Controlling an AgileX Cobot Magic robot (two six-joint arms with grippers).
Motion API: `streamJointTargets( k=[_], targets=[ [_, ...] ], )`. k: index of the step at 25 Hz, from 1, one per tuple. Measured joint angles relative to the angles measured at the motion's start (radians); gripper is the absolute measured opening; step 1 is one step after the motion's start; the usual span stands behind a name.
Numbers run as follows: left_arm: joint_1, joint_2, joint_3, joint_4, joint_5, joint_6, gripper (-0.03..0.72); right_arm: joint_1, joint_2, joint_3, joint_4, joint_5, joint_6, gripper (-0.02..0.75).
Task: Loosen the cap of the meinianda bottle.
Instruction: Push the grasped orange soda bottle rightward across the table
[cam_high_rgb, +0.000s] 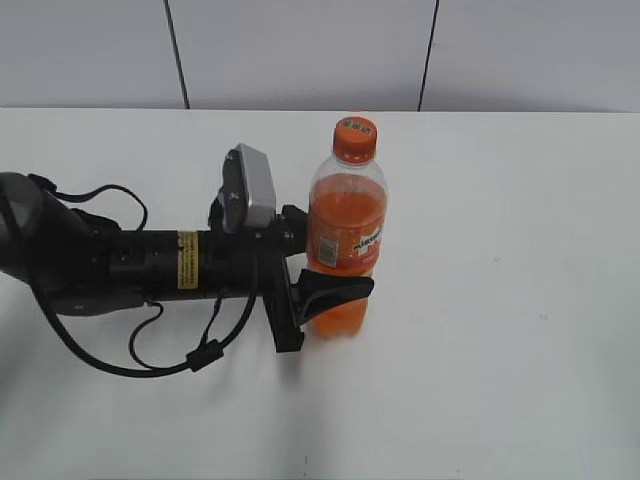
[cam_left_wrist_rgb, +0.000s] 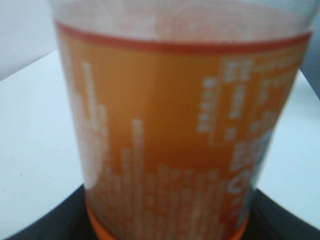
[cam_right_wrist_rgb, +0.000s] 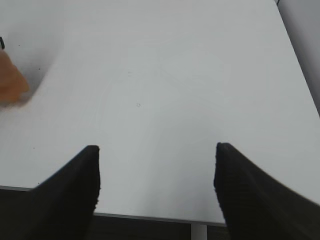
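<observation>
The meinianda bottle (cam_high_rgb: 346, 230) is held upright just above the white table, with orange liquid and an orange label. Its orange cap (cam_high_rgb: 355, 138) sits on the neck. My left gripper (cam_high_rgb: 335, 290) reaches in from the left and is shut on the bottle's lower body. In the left wrist view the bottle's label (cam_left_wrist_rgb: 175, 140) fills the frame, with dark fingers at both lower corners. My right gripper (cam_right_wrist_rgb: 157, 172) is open and empty above the table's near edge, out of the exterior view. An orange blur of the bottle (cam_right_wrist_rgb: 11, 82) shows at the far left of the right wrist view.
The left arm and its black cables (cam_high_rgb: 150, 350) lie across the left of the white table (cam_high_rgb: 500, 300). A grey panelled wall (cam_high_rgb: 300, 50) stands behind the table's far edge. The table's near edge (cam_right_wrist_rgb: 150, 217) shows in the right wrist view.
</observation>
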Motion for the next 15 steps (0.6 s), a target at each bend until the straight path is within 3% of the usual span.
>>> streamJointTargets(
  k=[15],
  targets=[
    [0.002, 0.059, 0.000, 0.002, -0.046, 0.002, 0.409, 0.000, 0.000, 0.000, 0.000, 0.000, 0.000, 0.533]
  ],
)
